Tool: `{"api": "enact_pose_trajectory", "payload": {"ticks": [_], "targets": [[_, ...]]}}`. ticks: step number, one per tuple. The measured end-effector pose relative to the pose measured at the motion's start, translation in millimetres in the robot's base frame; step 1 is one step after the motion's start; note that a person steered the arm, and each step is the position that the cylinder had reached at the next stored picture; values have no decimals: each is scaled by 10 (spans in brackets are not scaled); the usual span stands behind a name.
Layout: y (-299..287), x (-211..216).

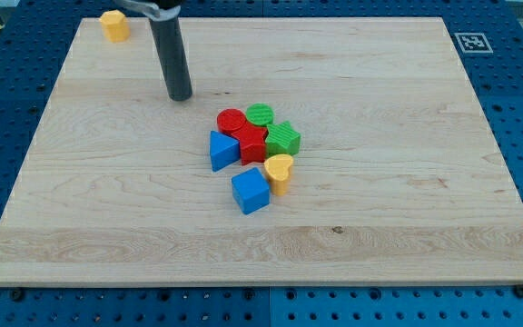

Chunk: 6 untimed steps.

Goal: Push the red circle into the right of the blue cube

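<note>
The red circle (pixel 231 121) lies near the board's middle, at the upper left of a tight cluster. The blue cube (pixel 251 190) sits at the cluster's bottom, below and slightly right of the red circle. Between them are a red star-like block (pixel 252 144) and a blue triangle (pixel 222 150). A yellow heart (pixel 280 173) touches the blue cube's upper right. My tip (pixel 181 95) rests on the board up and to the left of the red circle, apart from every block.
A green circle (pixel 261 114) and a green block (pixel 283 138) sit on the cluster's right. A yellow block (pixel 114 24) stands alone at the top left corner. A marker tag (pixel 471 42) is at the board's top right.
</note>
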<state>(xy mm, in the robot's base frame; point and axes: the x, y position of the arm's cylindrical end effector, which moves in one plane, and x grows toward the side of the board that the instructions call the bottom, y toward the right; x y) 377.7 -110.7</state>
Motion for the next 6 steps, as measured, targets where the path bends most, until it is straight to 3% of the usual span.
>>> {"api": "enact_pose_trajectory", "payload": {"ticks": [3,6], "targets": [[307,151],[844,902]]}}
